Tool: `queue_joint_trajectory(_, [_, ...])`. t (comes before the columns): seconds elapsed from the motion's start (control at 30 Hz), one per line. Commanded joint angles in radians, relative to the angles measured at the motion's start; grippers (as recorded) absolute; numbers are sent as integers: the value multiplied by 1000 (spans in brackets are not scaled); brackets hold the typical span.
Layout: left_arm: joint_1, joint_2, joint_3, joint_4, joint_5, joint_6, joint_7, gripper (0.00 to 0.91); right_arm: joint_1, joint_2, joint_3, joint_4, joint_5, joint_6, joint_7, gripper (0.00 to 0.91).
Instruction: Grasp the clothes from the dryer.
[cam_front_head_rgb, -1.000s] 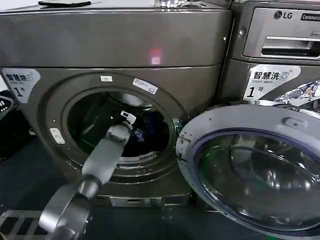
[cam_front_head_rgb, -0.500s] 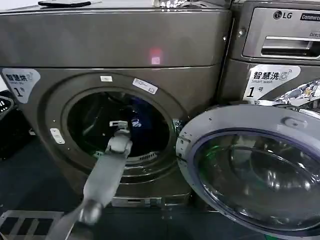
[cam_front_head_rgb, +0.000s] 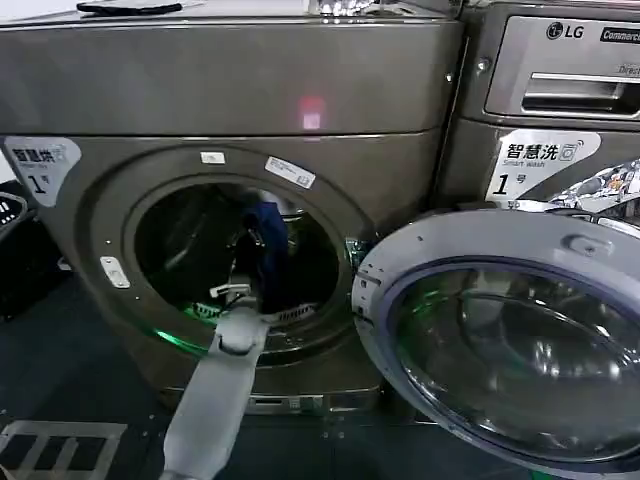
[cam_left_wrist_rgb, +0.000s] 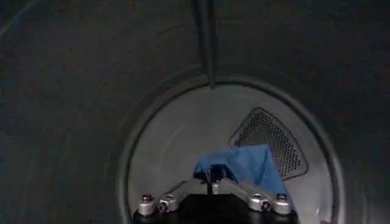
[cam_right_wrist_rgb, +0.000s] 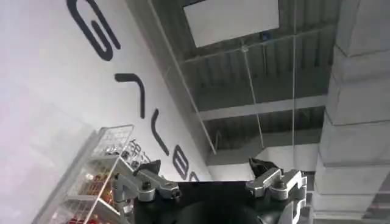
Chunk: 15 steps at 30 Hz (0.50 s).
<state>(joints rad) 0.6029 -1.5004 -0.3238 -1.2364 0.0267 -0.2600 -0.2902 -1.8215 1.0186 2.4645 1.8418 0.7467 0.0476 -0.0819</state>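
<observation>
The dryer (cam_front_head_rgb: 230, 90) is the dark grey-bronze machine with a "1" sticker, and its round porthole (cam_front_head_rgb: 240, 260) stands open. My left arm reaches in through the porthole. My left gripper (cam_front_head_rgb: 252, 288) is shut on the clothes, a dark navy garment (cam_front_head_rgb: 266, 240) that drapes from the fingertips just inside the rim. In the left wrist view the blue fabric (cam_left_wrist_rgb: 247, 167) bunches beyond the left gripper (cam_left_wrist_rgb: 210, 180) against the pale back wall of the drum (cam_left_wrist_rgb: 177, 146). My right gripper (cam_right_wrist_rgb: 204, 173) is parked, open and holding nothing, pointing up towards a ceiling.
The dryer's round door (cam_front_head_rgb: 500, 340) hangs wide open at the right, close to the arm's path. An LG machine (cam_front_head_rgb: 560, 90) with a drawer handle stands beside it. A dark basket (cam_front_head_rgb: 15, 250) sits at the far left on the dark floor.
My left arm has drawn back and down from deep in the drum towards the porthole rim. The navy garment has come up with the gripper and now hangs in plain sight.
</observation>
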Motion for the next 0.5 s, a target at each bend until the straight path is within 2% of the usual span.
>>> queue_joint_trajectory(0.03, [82, -9, -9, -100, 10, -6, -23, 0, -1, -3, 2, -7, 0, 6, 4, 907])
queue_joint_trajectory(0.5, [75, -19, -4, -108, 5, 7, -14, 0, -5, 2, 11, -3, 3, 4, 0, 907])
